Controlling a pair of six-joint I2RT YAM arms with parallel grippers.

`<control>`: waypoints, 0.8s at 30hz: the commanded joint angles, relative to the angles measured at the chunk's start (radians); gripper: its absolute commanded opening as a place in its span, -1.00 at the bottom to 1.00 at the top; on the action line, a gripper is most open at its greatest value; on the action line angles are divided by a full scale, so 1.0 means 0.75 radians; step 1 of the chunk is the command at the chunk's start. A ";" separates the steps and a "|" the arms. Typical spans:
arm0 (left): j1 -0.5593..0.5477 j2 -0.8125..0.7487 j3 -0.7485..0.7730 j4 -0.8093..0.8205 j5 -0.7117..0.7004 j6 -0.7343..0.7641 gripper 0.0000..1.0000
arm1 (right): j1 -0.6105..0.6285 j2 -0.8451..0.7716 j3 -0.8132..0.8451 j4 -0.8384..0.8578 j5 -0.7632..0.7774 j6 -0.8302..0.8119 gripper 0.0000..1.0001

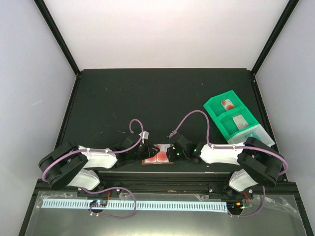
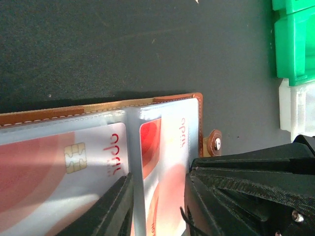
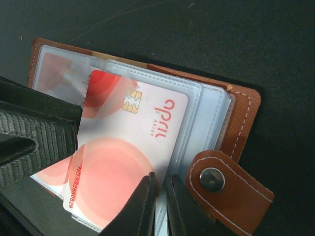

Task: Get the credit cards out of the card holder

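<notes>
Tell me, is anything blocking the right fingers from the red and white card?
Nothing visible is. The right fingers sit at the edge of the credit card, which pokes partly out of its clear pocket in the card holder.

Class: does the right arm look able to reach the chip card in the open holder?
Probably yes: the card juts from its sleeve, uncovered, with the right fingers at its lower edge.

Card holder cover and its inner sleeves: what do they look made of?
Card holder cover: looks like brown leather or imitation, matte, with pale stitching along the edge. Inner sleeves: clear glossy plastic; a credit card shows through.
</notes>
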 commanded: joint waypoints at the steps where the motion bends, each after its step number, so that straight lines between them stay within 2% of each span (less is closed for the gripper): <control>1: 0.005 0.030 -0.001 0.073 0.029 -0.014 -0.45 | -0.007 0.031 -0.038 -0.026 0.027 0.009 -0.78; 6: 0.005 0.055 0.004 0.097 0.055 -0.019 -0.59 | -0.008 0.030 -0.039 -0.026 0.023 0.016 -0.78; 13: 0.007 0.059 -0.015 0.098 0.044 -0.030 -0.96 | -0.007 0.029 -0.044 -0.028 0.026 0.020 -0.78; 19: 0.011 0.044 -0.051 0.160 0.066 -0.078 -0.97 | -0.007 0.018 -0.049 -0.037 0.041 0.020 -0.78; 24: 0.061 0.003 -0.075 0.082 0.070 -0.049 -0.97 | -0.007 0.028 -0.050 -0.035 0.044 0.020 -0.78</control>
